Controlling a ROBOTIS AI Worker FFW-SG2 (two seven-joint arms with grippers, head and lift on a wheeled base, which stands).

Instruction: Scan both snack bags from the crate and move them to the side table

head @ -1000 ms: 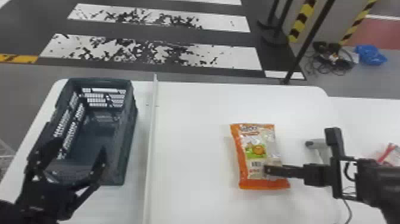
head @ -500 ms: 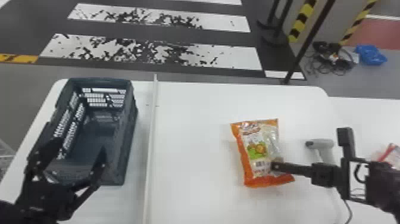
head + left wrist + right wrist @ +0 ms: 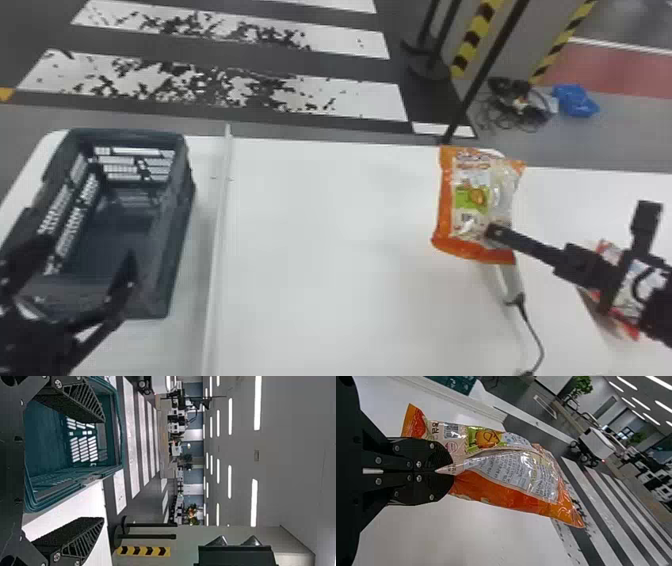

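Right gripper [image 3: 494, 231]: pinching orange snack bag [image 3: 455, 245], partly hiding scanner [image 3: 509, 285]. Left gripper [image 3: 90, 250]: standing spread by crate [image 3: 182, 210]. White rail [image 3: 218, 225]: running between crate and scanner. Red-and-white packet [image 3: 627, 282]: lying partly behind right arm.

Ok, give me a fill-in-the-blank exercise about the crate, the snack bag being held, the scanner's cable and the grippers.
The right gripper holds a snack bag whose two ends are ____.
The crate is on the robot's ____ side.
A ____ cable runs from the handle of the scanner.
The left gripper has its fingers ____.

Missing words: orange; left; black; open.
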